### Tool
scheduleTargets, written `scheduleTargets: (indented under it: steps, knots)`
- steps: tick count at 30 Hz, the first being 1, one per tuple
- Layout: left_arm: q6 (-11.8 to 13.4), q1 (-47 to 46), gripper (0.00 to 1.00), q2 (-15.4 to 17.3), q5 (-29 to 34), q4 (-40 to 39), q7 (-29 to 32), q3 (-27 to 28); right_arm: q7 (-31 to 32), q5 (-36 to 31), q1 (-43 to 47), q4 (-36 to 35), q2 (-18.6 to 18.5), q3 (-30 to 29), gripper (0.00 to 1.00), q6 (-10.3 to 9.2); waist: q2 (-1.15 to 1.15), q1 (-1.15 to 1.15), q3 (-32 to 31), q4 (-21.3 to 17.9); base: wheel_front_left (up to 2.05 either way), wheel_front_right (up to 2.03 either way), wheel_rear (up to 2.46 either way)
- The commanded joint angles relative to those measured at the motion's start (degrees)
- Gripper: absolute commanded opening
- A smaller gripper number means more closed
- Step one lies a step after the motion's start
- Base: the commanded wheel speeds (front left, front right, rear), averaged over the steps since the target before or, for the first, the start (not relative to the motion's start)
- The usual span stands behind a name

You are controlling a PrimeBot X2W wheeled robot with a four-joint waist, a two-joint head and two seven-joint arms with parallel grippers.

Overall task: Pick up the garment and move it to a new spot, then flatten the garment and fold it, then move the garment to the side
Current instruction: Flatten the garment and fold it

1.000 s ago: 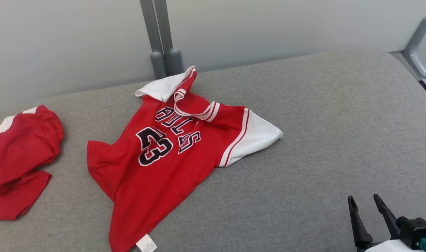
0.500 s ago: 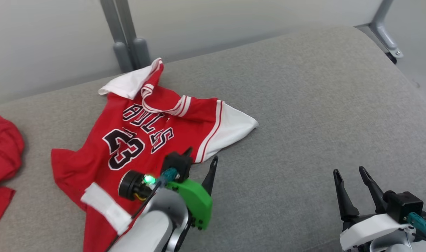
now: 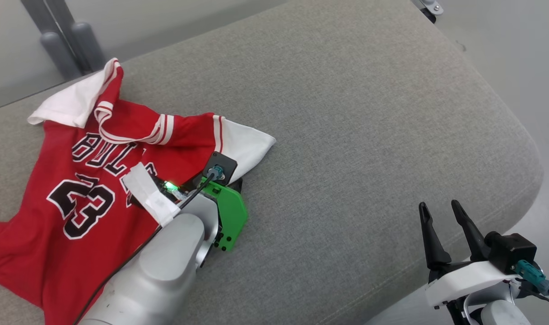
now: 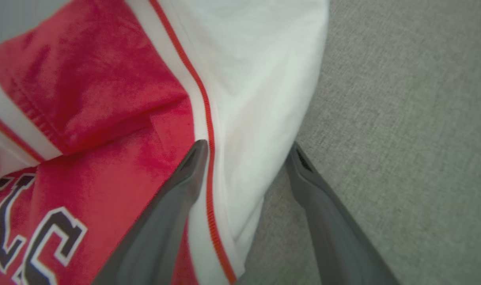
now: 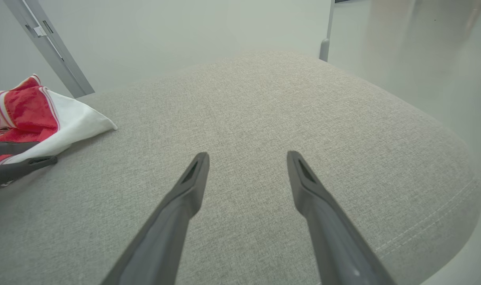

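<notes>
My left gripper (image 4: pixel 247 144) stands wide open astride the white sleeve edge of the 23 jersey (image 3: pixel 175 131), my right gripper (image 5: pixel 247 154) wide open and empty above the grey cushion (image 3: pixel 346 113).

You have matt knit cloth on the garment (image 3: pixel 134 124), coarse woven fabric on the cushion (image 3: pixel 346 113). Left gripper (image 4: pixel 246 149) fingers (image 4: pixel 165 209): smooth matt plastic. Green bracket (image 3: pixel 231 212): semi-gloss plastic.

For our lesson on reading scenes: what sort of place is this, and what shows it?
Probably a robot test room: a grey fabric-covered padded table, a bare pale wall with grey metal posts, and a red basketball jersey with white sleeves spread on the table.
</notes>
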Motion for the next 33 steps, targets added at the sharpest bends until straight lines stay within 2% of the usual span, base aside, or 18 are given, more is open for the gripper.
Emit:
scheduleTargets:
  steps: [1,5,8,10,13,14,15,20,22,26,29,30,33]
  knots:
    - [-1.12,-1.25,0.0,-0.14,-0.41,1.9,-0.33,-0.1,-0.19,0.17,-0.59,0.16,0.22,-0.05,1.0,0.0,0.0,0.0,2.81,-3.1,0.0,0.0,0.0]
    - [-5.26,-1.55,0.0,-1.6,-3.89,4.02,-2.56,0.51,-0.19,-0.13,0.59,0.63,0.26,-1.03,1.0,0.0,0.0,0.0,1.44,-2.31,0.0,0.0,0.0]
    - [-9.05,-0.35,0.0,-2.21,-7.18,0.98,-3.04,-0.89,-0.19,-0.55,1.5,0.68,0.08,-1.43,1.0,0.0,0.0,0.0,0.07,-1.03,0.0,0.0,0.0]
    - [-10.11,0.63,0.0,-2.36,-11.11,-4.22,-2.68,-3.64,-0.19,-0.82,1.85,0.7,-0.45,-1.34,1.0,0.0,0.0,0.0,-0.67,-0.12,0.0,0.0,0.0]
    - [-10.39,1.38,0.0,-2.18,-17.22,-12.82,-1.91,-8.47,-0.19,-1.07,2.04,0.72,-0.88,-1.16,1.0,-0.01,0.0,0.0,-1.47,0.98,0.0,0.0,0.0]
    - [-10.37,0.57,0.35,-1.97,-19.14,-15.97,-2.24,-11.3,-0.19,-1.12,2.0,0.55,-1.03,-1.49,1.0,0.0,0.0,0.0,-1.64,1.73,0.0,0.0,0.0]
    - [-10.38,0.76,1.0,-1.93,-20.51,-16.39,-2.63,-12.33,-0.19,-1.18,1.93,0.45,-1.06,-1.46,1.0,0.0,0.0,0.0,-1.7,2.09,0.0,0.0,0.0]
    - [-10.4,3.42,1.0,-2.19,-25.34,-16.39,-5.45,-16.42,-0.19,-1.14,1.38,0.93,-1.06,-1.34,1.0,-0.01,0.0,0.0,-2.04,2.83,0.0,0.0,0.0]
    - [-9.83,5.38,1.0,-2.02,-28.47,-17.78,-9.62,-17.31,-0.19,-1.4,2.72,0.93,-1.12,-1.69,1.0,0.0,0.0,0.0,-3.01,4.03,0.0,0.0,0.0]
    - [-4.66,8.33,1.0,-2.05,-28.75,-18.32,-17.86,-15.5,-0.19,-1.83,4.07,-0.03,-1.79,-3.1,1.0,-0.01,0.0,0.0,-4.88,6.27,0.0,0.0,0.0]
    - [0.67,12.43,1.0,-0.82,-26.69,-19.28,-20.84,-11.52,-0.19,-2.32,6.01,-1.14,-2.54,-4.8,1.0,0.0,0.0,0.0,-6.71,8.8,0.0,0.0,0.0]
    - [2.81,14.1,1.0,0.26,-25.34,-20.63,-21.17,-9.2,-0.19,-2.66,6.54,-1.63,-2.89,-5.43,1.0,0.0,0.0,0.0,-7.28,9.81,0.0,0.0,0.0]
    - [6.43,21.35,1.0,2.46,-21.01,-27.36,-21.13,-1.31,-0.19,-3.14,8.07,-2.72,-3.5,-7.36,1.0,-0.01,0.0,0.0,-9.07,12.76,0.0,0.0,0.0]
